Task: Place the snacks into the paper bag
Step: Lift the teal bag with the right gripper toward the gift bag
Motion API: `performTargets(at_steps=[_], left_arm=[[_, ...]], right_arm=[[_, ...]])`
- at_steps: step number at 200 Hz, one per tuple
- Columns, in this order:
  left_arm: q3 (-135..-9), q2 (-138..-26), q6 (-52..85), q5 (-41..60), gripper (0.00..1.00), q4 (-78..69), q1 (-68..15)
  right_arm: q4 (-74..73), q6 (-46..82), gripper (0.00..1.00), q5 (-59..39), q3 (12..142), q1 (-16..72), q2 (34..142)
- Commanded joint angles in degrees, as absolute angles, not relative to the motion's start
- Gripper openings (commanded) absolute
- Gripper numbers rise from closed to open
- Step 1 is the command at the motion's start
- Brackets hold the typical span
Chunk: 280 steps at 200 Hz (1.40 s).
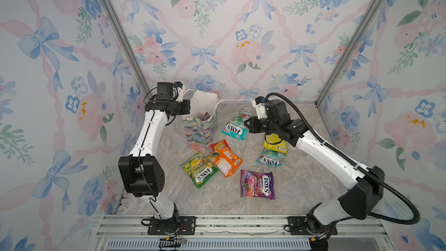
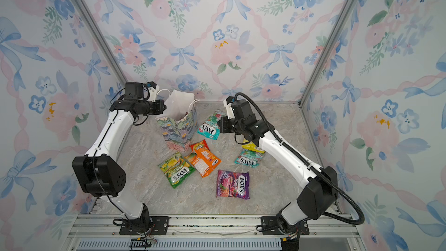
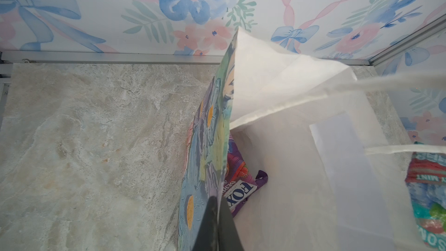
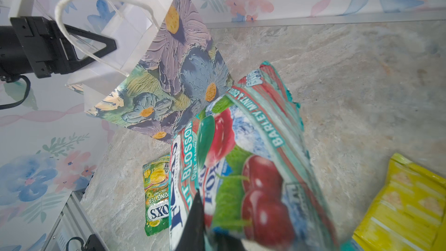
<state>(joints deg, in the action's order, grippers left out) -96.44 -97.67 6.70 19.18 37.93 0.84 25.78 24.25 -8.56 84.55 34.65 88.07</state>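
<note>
Your left pincer [image 3: 217,211] pinches the wall of the paper bag [image 1: 200,129], a purple packet [image 3: 241,184] inside just beside it. Your right pincer [image 4: 207,228] pinches a teal packet [image 4: 253,153] just beside the bag.

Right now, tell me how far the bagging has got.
Done: one purple packet lies inside the paper bag. In hand: left claw pinches the bag's wall; right claw grips a teal packet. Left on the table: green packet, orange packet, reddish packet, second purple packet, second teal packet, yellow packet.
</note>
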Motion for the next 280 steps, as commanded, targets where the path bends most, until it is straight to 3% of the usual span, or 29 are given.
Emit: performTargets(at_steps=[1,159,280], left_arm=[[-95.91,-97.56,6.77,20.35,0.0,38.56,1.09],[-95.25,-97.51,6.42,22.98,0.0,37.53,0.6],[-95.1,-97.45,5.98,25.4,0.0,37.18,-0.2]], right_arm=[[27.39,20.25,0.0,-6.95,90.66,32.82,89.05],[32.77,17.2,0.0,-5.36,126.2,29.31,108.17],[34.52,16.11,0.0,-5.0,153.77,35.49,126.29]])
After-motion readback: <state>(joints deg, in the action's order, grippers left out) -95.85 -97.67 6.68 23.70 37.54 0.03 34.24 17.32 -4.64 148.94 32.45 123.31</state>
